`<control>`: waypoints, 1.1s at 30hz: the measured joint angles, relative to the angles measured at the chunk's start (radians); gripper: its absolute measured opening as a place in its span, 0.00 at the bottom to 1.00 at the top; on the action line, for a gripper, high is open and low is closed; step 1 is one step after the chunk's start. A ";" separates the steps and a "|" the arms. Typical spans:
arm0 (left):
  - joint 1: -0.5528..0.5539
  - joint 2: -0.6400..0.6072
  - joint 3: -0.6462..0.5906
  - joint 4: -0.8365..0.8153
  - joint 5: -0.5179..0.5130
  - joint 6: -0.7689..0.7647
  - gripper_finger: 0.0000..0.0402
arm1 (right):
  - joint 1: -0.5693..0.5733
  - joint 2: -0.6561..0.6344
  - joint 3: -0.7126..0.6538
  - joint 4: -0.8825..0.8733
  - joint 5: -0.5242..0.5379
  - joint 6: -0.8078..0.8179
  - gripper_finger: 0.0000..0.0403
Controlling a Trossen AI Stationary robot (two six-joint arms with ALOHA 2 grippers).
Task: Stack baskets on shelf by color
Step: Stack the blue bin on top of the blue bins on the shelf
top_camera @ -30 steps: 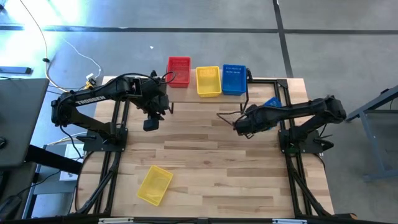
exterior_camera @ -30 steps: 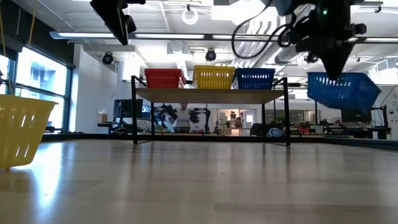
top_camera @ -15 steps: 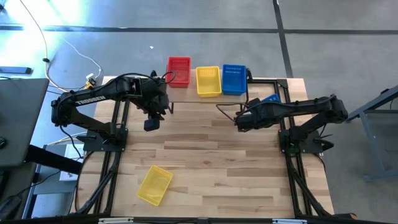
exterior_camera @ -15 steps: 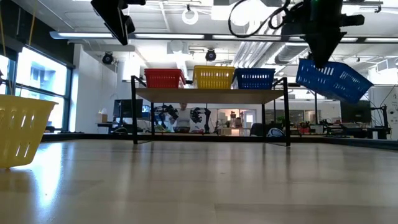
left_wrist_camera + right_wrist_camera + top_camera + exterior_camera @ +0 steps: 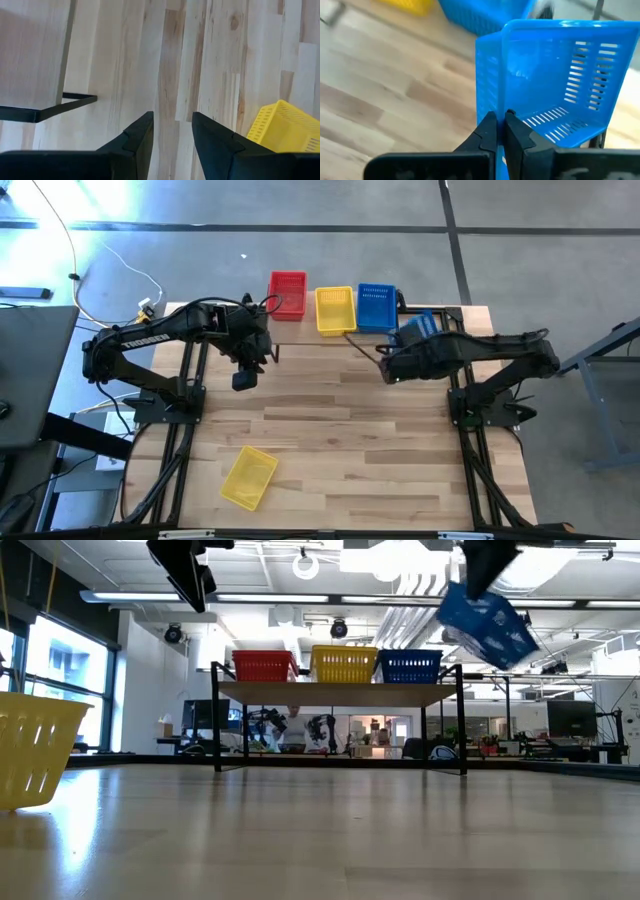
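The shelf [image 5: 330, 330] stands at the table's far edge, with a red basket [image 5: 287, 293], a yellow basket [image 5: 335, 310] and a blue basket [image 5: 376, 307] resting side by side on its top. My right gripper [image 5: 496, 131], just near-right of the shelf, is shut on another blue basket [image 5: 487, 623], which is raised above shelf height. A lone yellow basket [image 5: 248, 477] rests on the table near the near-left corner. My left gripper [image 5: 243, 378] hangs open over the table, in front of the shelf's left end. My right gripper pinches one wall of the blue basket at its rim [image 5: 492, 112], one finger inside the basket and one outside. The basket is lifted clear and tilted steeply. It juts out beyond the fingers toward the table's far right [image 5: 418, 328].
The shelf's black legs [image 5: 216, 720] stand on the wooden tabletop [image 5: 330, 440], whose middle is bare. Black arm frames run along both sides of the table. Beyond the far edge lies a room with desks and equipment.
My right gripper has risen and moved toward the shelf's right end, carrying the blue basket. The basket has climbed from about shelf-top height to above it and has tipped more steeply. My left arm has kept still.
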 joint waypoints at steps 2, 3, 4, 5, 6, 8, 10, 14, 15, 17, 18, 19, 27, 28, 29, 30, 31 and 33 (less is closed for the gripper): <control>0.000 0.000 0.000 0.000 0.000 0.000 0.31 | -0.011 0.000 0.048 0.000 0.049 -0.056 0.00; 0.000 0.000 0.000 0.001 0.000 0.000 0.31 | -0.018 0.000 0.073 0.000 0.071 -0.086 0.00; 0.000 0.000 0.000 0.001 0.000 0.000 0.31 | -0.026 0.000 0.099 0.000 0.093 -0.121 0.00; 0.000 0.000 0.000 0.002 0.000 -0.002 0.31 | -0.036 0.000 0.124 0.000 0.111 -0.160 0.00; 0.000 0.000 0.000 0.002 0.000 -0.003 0.31 | -0.046 0.000 0.148 0.000 0.129 -0.198 0.00; 0.000 0.000 0.000 0.002 0.000 -0.003 0.31 | -0.068 0.000 0.194 0.001 0.167 -0.277 0.00; 0.000 0.000 0.000 0.002 0.000 -0.003 0.31 | -0.094 0.000 0.236 0.012 0.201 -0.371 0.00; 0.000 0.000 0.000 0.010 -0.001 -0.027 0.31 | -0.156 0.000 0.299 0.088 0.230 -0.618 0.00; 0.000 0.000 0.000 0.013 -0.001 -0.033 0.31 | -0.173 0.000 0.309 0.117 0.230 -0.692 0.00; 0.000 0.000 0.000 0.021 -0.001 -0.052 0.31 | -0.205 0.000 0.319 0.188 0.229 -0.858 0.00; 0.000 0.000 0.000 0.025 -0.001 -0.060 0.31 | -0.222 0.000 0.322 0.227 0.223 -0.944 0.00; 0.000 0.000 0.000 0.026 -0.001 -0.068 0.31 | -0.237 0.000 0.322 0.266 0.213 -1.028 0.00; 0.000 0.000 0.000 0.026 -0.001 -0.108 0.31 | -0.337 0.025 0.322 0.390 0.100 -1.420 0.00; 0.000 0.000 0.000 0.026 -0.001 -0.108 0.31 | -0.345 0.032 0.322 0.385 0.085 -1.443 0.00; 0.000 0.000 0.000 0.026 -0.001 -0.108 0.31 | -0.351 0.041 0.322 0.377 0.066 -1.465 0.00; 0.000 0.000 0.000 0.026 -0.001 -0.111 0.31 | -0.357 0.050 0.322 0.373 0.050 -1.485 0.00; 0.000 0.000 0.000 0.026 -0.001 -0.116 0.31 | -0.360 0.060 0.322 0.372 0.033 -1.502 0.00; 0.000 0.000 0.000 0.026 -0.001 -0.123 0.31 | -0.364 0.081 0.322 0.363 0.004 -1.520 0.00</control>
